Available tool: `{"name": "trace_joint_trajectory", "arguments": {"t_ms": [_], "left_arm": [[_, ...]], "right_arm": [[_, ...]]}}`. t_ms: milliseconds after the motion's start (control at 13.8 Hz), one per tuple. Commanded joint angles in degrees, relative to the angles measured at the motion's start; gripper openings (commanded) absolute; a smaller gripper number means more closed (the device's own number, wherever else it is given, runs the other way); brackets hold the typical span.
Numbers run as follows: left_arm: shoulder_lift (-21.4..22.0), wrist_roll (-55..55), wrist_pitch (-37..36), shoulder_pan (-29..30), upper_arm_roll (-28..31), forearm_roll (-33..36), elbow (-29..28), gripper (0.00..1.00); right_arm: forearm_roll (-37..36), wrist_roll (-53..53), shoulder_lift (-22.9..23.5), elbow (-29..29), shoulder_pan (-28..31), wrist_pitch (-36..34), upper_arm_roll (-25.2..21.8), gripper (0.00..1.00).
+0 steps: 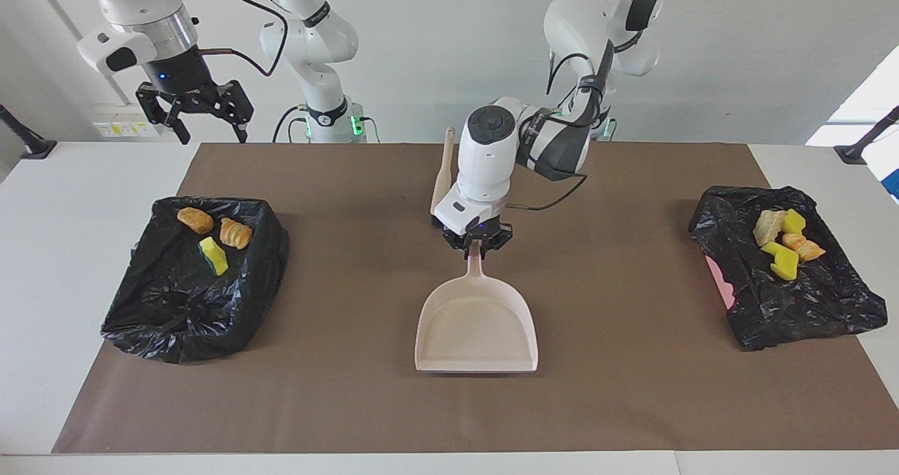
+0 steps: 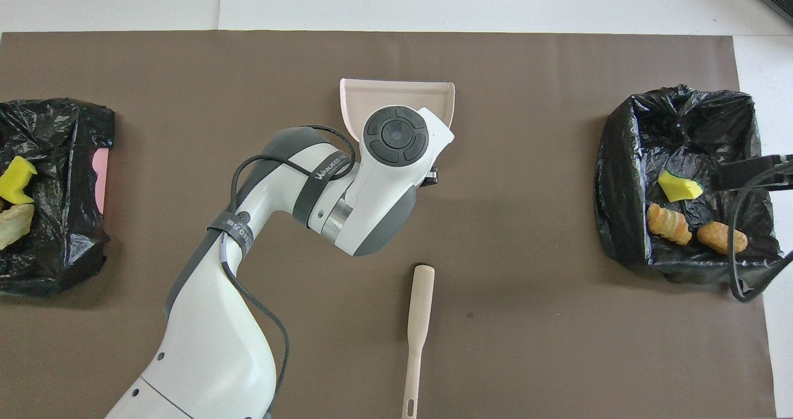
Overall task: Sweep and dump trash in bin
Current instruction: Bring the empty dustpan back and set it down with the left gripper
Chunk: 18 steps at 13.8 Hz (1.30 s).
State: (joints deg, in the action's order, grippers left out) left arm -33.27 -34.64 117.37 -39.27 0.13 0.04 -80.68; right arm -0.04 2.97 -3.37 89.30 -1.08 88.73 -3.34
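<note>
My left gripper (image 1: 477, 245) is shut on the handle of the pale pink dustpan (image 1: 476, 331) over the middle of the brown mat. The pan is empty, with its mouth pointing away from the robots. From overhead the arm's wrist covers the handle and only the pan's (image 2: 396, 93) wide end shows. Trash (image 1: 779, 239) lies in the black-lined bin (image 1: 808, 299) at the left arm's end. More trash (image 1: 214, 239) lies in the bin (image 1: 175, 306) at the right arm's end. My right gripper (image 1: 204, 127) waits open, raised above the bin at its end.
A beige brush (image 2: 418, 320) lies on the mat nearer to the robots than the dustpan, its bristle end toward the pan. In the facing view the left arm partly covers the brush (image 1: 444, 166). Both bins (image 2: 681, 134) (image 2: 68, 177) sit at the mat's ends.
</note>
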Motion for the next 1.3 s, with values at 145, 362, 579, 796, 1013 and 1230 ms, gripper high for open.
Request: {"name": "trace_joint_trajectory", "arguments": {"t_ms": [145,362,579,796,1013,1230], "left_arm": [[-0.57,-0.43,1.28,-1.50,1.19,-1.80,-0.52,0.02],[-0.13,-0.60,1.46,-1.34,1.28,-1.80,-1.24,0.31],[1.36,-0.43,0.49,-0.81,1.54,-1.71,-2.29,0.71],[7.58,0.71,-0.12,1.64,1.98,-1.54,-6.57,1.00],[16.19,8.33,-1.08,4.89,2.24,-0.92,-13.78,1.00],[24.63,18.17,-5.91,11.21,2.24,-0.92,-17.49,1.00]], "right_arm": [[-1.10,1.33,-1.99,2.46,0.20,0.30,0.36,1.00],[-1.10,1.33,-2.08,2.46,0.20,0.30,0.36,1.00],[-1.01,1.33,-2.08,2.55,0.20,0.30,0.36,1.00],[-1.01,1.42,-2.08,2.55,0.20,0.30,0.36,1.00],[-1.01,1.42,-2.08,2.55,0.20,0.30,0.36,1.00],[-1.01,1.42,-2.17,2.90,0.29,0.30,0.36,1.00]]}}
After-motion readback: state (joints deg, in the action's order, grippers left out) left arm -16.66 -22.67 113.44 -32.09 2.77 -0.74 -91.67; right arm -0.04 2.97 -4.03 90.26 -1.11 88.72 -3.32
